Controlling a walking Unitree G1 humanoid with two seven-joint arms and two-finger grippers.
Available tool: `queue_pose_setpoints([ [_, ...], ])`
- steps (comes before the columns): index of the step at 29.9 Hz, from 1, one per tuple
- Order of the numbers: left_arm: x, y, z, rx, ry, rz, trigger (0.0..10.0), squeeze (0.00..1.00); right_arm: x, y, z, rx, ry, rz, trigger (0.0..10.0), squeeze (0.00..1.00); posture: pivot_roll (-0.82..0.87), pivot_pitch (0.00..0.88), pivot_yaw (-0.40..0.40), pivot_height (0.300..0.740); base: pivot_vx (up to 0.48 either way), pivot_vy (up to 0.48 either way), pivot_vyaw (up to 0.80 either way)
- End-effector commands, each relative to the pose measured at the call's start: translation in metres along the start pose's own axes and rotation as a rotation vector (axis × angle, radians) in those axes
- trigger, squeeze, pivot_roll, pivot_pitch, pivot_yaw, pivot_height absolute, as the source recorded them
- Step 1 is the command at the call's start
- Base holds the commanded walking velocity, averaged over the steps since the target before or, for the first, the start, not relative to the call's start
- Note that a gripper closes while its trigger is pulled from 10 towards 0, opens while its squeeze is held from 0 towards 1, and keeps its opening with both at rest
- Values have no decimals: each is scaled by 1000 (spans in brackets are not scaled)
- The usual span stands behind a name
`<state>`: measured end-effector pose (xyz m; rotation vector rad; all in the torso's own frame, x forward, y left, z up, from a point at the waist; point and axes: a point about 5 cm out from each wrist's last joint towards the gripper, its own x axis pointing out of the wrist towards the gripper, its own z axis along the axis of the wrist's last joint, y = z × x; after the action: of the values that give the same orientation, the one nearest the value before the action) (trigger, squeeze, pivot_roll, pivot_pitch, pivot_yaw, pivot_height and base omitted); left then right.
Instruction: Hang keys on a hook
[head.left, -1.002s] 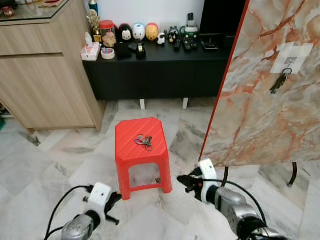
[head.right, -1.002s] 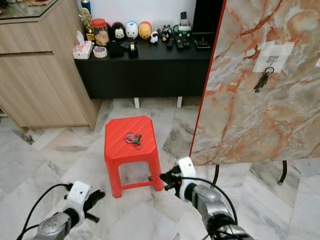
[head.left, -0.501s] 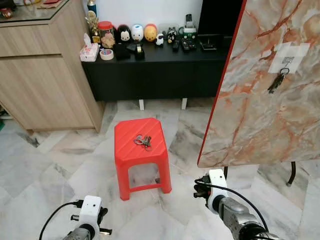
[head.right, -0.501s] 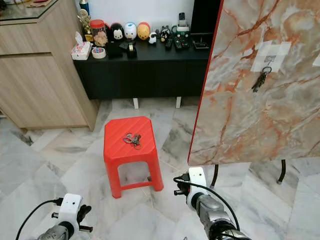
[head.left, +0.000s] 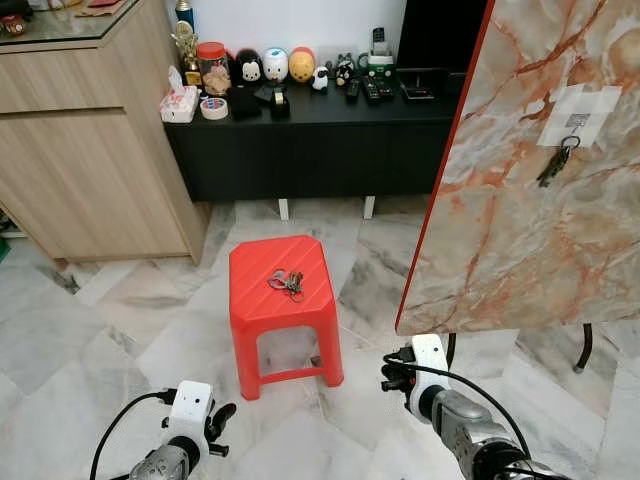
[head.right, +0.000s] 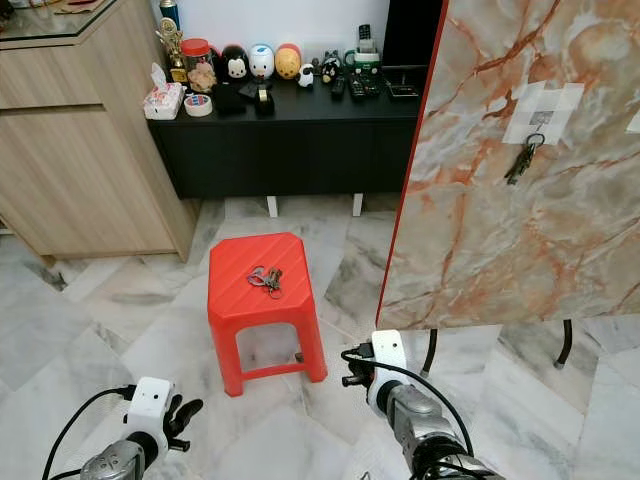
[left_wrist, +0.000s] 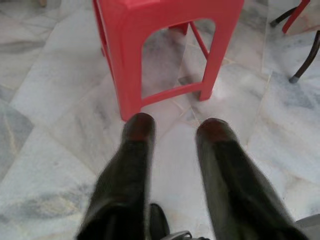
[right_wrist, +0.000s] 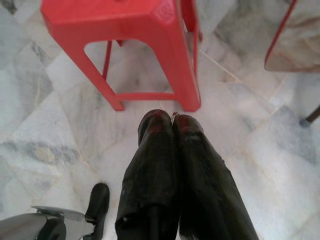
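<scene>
Left eye view: keys (head.left: 287, 282) lie loose on top of the stool (head.left: 262, 310), near its middle, at about 12 o'clock from me. My judgement: light, rigid metal, jangly, likely to slide on the ribbed plastic; best hold is the ring, pinched flat from above. Hook (head.left: 573, 138) sits on the white patch of the marble panel (head.left: 500, 230) at 2 o'clock, already carrying another bunch (head.left: 556, 165), so space there looks tight. Panel's red edge and its black legs stand between stool and hook side.

Right eye view: left gripper (head.right: 183, 413) low at 7 o'clock, right gripper (head.right: 348, 367) low at 5 o'clock, both well short of the keys. Black cabinet (head.right: 300, 150) with clutter behind, clear of the path.

Left wrist view: my fingers (left_wrist: 137, 150) apart, empty, pointed at the stool's legs.

Right wrist view: fingers (right_wrist: 156, 130) pressed together, empty, stool just ahead.
</scene>
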<state>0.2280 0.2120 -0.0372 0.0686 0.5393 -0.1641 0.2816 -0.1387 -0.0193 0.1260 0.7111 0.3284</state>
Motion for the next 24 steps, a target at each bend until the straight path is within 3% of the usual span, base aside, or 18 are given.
queue_pose_setpoints([
  [1,0,1,4,4,-24,-15,10000,1000,2,4,7,-12,-18,36,10000,0,119,108,-27,723,0,0,0],
  [2,1,-1,7,6,-42,-39,10000,1000,2,6,11,-21,-28,60,10000,0,119,108,-27,723,0,0,0],
  [3,2,-3,13,21,-78,-76,10000,0,4,12,18,-24,-49,123,10000,0,119,108,-27,723,0,0,0],
  [8,6,-10,36,59,-179,-179,10000,0,5,27,36,-107,-71,310,10000,0,112,111,-29,723,0,0,0],
  [11,10,-19,62,96,-281,-255,10000,0,3,36,52,-186,-96,426,10000,0,111,106,-30,723,0,0,0],
  [19,4,-35,96,183,-419,-388,10000,0,-4,36,86,-243,-199,496,10000,0,110,102,-32,723,0,0,0],
  [24,-2,-40,103,231,-435,-436,10000,0,-10,36,98,-242,-236,521,10000,0,105,94,-34,723,0,0,0],
])
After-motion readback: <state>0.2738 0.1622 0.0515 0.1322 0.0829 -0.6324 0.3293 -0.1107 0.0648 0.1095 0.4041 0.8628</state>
